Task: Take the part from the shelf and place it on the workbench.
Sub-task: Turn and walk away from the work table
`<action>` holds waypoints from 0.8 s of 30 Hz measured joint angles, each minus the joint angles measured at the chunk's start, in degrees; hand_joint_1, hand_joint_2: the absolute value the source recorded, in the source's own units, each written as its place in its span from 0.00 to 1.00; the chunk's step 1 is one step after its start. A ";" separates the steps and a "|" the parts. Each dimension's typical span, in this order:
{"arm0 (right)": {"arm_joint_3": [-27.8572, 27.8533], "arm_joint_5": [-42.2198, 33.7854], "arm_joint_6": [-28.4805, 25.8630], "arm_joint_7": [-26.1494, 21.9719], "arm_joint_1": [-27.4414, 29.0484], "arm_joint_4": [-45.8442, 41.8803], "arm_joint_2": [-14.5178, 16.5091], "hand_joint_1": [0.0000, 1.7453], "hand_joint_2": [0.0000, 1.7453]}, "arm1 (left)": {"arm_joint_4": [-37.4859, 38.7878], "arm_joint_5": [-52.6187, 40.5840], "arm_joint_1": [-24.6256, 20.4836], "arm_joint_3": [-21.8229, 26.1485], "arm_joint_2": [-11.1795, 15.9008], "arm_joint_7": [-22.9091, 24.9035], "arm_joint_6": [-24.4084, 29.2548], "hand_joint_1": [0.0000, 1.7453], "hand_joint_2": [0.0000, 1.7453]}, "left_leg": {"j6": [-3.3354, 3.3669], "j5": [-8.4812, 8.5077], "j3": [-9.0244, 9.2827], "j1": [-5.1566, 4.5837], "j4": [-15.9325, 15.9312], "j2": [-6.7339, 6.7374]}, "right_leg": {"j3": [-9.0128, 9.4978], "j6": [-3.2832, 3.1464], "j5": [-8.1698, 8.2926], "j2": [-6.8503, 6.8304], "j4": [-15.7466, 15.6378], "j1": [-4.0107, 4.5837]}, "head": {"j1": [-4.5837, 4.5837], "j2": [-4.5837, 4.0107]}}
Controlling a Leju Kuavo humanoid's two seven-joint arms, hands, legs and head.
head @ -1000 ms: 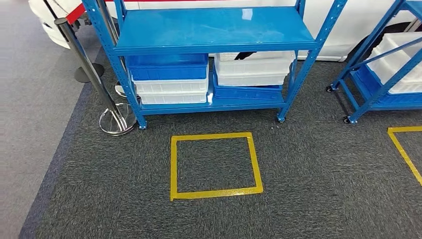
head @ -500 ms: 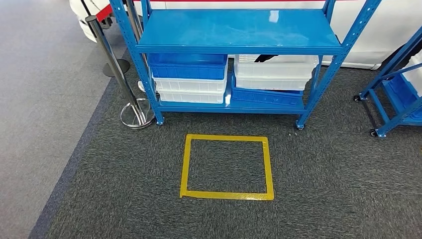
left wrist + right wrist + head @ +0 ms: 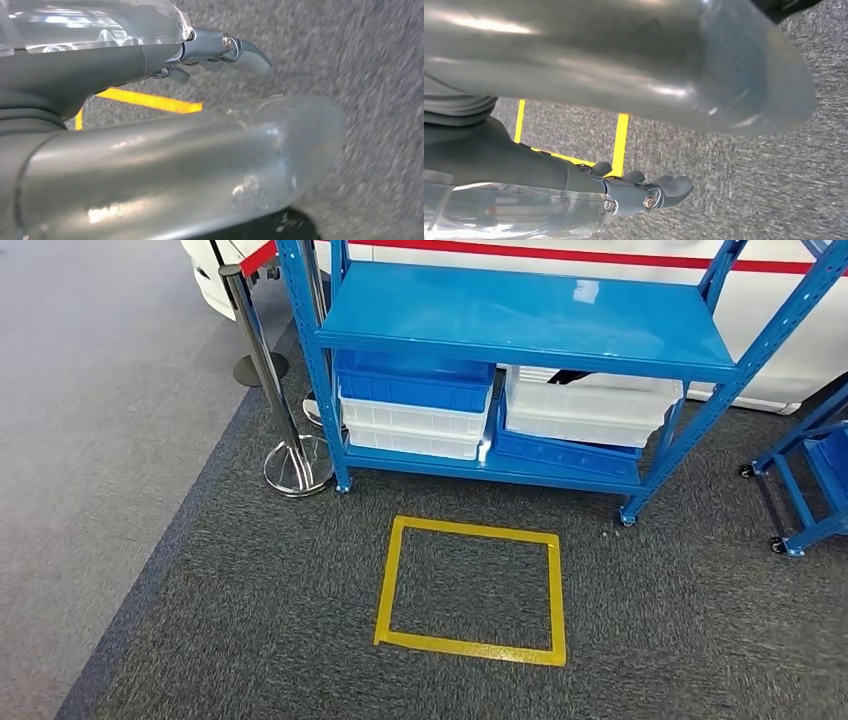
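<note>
blue shelf (image 3: 520, 315) ahead, well apart from both empty hands

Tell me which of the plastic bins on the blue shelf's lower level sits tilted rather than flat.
The blue plastic bin at the bottom of the right-hand stack, under the white bins: it slopes, while the left stack's blue bin lies level.

Before us, a yellow tape square (image 3: 471, 590) on dark carpet (image 3: 250, 620), a chrome stanchion (image 3: 290, 430) near its edge.
</note>
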 joint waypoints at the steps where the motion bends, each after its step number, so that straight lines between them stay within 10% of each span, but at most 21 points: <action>1: -0.01 0.00 0.00 0.01 0.11 0.00 -0.02 0.00 0.00 | 0.00 0.01 0.02 0.04 -0.01 0.00 -0.02 0.00 0.00 | -0.19 -0.49 0.89 0.01 0.03 -0.29 | -1.15 0.07 -0.27 0.02 0.11 -0.02 | 0.01 0.00; 7: -0.26 0.03 0.02 0.12 0.78 0.04 -0.30 0.00 0.00 | 0.12 0.15 -0.07 0.22 -0.31 0.11 -0.07 0.00 0.00 | -2.14 -4.87 4.93 0.08 0.70 -1.35 | -1.40 -2.08 13.03 0.89 -11.25 0.91 | -0.06 0.01; 11: -0.27 0.04 0.01 0.15 0.25 0.04 -0.28 0.00 0.00 | 0.11 0.16 -0.61 0.25 -0.33 0.09 -0.03 0.00 0.00 | -3.63 -3.52 2.39 0.40 6.82 -0.87 | 0.85 -3.71 11.71 0.51 -12.62 0.80 | -0.10 0.01; 15: -0.28 0.04 0.03 0.15 0.06 0.07 -0.26 0.00 0.00 | 0.11 0.17 -0.67 0.32 -0.37 0.11 -0.03 0.00 0.00 | -4.46 -8.92 -5.30 0.56 16.62 -0.14 | 2.94 -4.26 10.44 0.27 -13.47 0.72 | -0.29 0.01; 20: -0.30 0.04 0.04 0.15 0.04 0.17 -0.22 0.00 0.00 | 0.11 0.18 -0.56 0.58 -0.33 0.12 -0.02 0.00 0.00 | -3.48 -0.47 -4.28 0.26 4.94 0.47 | 4.49 -3.74 9.28 0.20 -13.27 0.84 | -0.32 0.00; 24: -0.32 0.04 0.03 0.15 -0.03 0.21 -0.19 0.00 0.00 | 0.11 0.19 -0.50 0.64 -0.32 0.13 -0.02 0.00 0.00 | -1.74 0.94 -4.09 -0.10 2.26 0.79 | 4.54 -2.28 9.12 -0.04 -13.34 0.95 | -0.38 0.02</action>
